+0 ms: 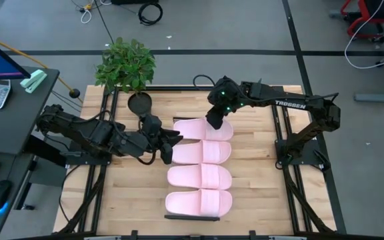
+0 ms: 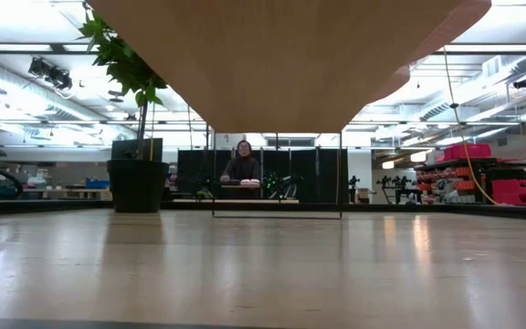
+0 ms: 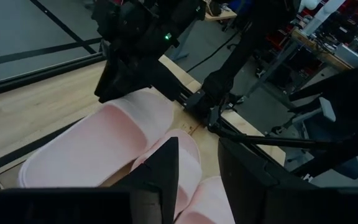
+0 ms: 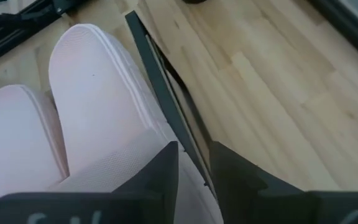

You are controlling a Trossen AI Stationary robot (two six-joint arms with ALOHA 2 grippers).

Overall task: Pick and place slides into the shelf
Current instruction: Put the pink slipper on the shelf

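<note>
Four pale pink slides lie side by side in a column on the shelf: the farthest, the second, the third and the nearest. The shelf shows as a black rail at its near end and another at its far end; the slides cover its board. My right gripper is narrowly open over the farthest slide's strap, beside the far rail. My left gripper is open at the left ends of the two far slides, with the second slide showing between its fingers. My right gripper slants down from above at the farthest slide's strap, on its far side edge next to the rail. The fingers themselves hide the place, so I cannot tell whether they touch the slide. The slide lies flat on the shelf.
A plant in a black round pot stands at the table's far left corner. Black frame bars run along the table's left and right sides. A person sits in the room beyond the table.
</note>
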